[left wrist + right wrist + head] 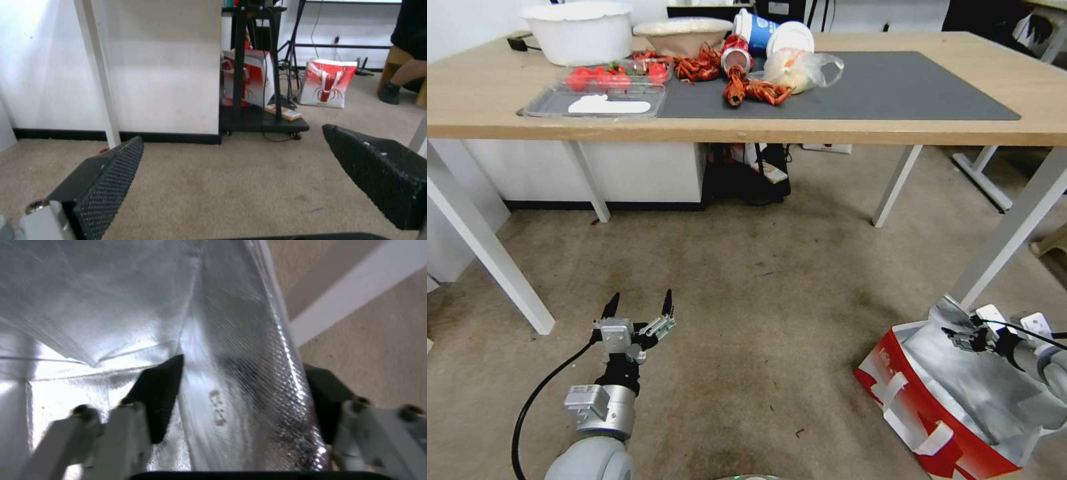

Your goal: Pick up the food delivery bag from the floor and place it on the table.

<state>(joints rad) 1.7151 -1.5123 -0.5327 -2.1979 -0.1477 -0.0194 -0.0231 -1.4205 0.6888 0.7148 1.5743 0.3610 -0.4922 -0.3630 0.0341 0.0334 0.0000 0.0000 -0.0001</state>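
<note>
- food delivery bag stands on the floor at the robot's right, beside a white leg of the table. mouth open, silver foil lining showing, red side panel and white strap handles facing the camera.
- right gripper is at the bag's top rim. in the right wrist view one dark finger sits inside against the foil and the other outside, the bag wall between them: closing on the rim, not yet gripped.
- bag's base rests on the floor, not lifted.
- left gripper hangs low over bare floor at the robot's left, well apart from the bag. fingers spread wide, nothing between them; left wrist view shows the two textured pads apart over carpet.
- table is ahead of the robot, light wood with a dark grey mat. on its left half: white tub, clear tray of tomatoes, crayfish, small clear plastic bag of food, cups.
- right half of the mat is bare.
- under the table: a dark wheeled stand with cables.
</note>
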